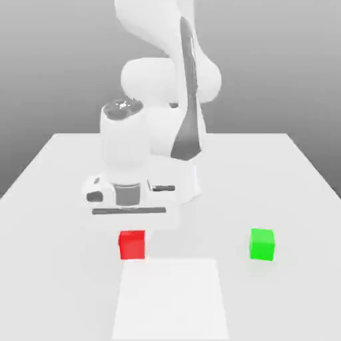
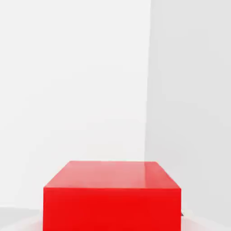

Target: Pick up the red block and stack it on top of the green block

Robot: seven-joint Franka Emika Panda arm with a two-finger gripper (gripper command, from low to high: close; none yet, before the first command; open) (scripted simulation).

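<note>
Clenched is how we read our claw, which sits low over the red block, right at the block's top. We cannot make out the fingers themselves in the exterior view, because the wide white hand hides them. In the hand view the red block looks very big and close, so the claw is down around it. We think the claw is squeezing the red block, though we cannot see the touch itself.

The red block rests on the bench, toward the exterior view's left and near the front. Just in front of it lies a pale square patch on the bench. The green block stands well apart from the red one, toward the exterior view's right, about as near the front as the red block. Nothing sits on top of it yet.

So we judge that the step in hand is the grab. The next move calls for a straight lift, high enough to clear the green block. Then we must carry the red block to the exterior view's right and set it square on the green block.

Our arm rises tall at the back and folds forward, so the hand points straight down at the bench.
</note>
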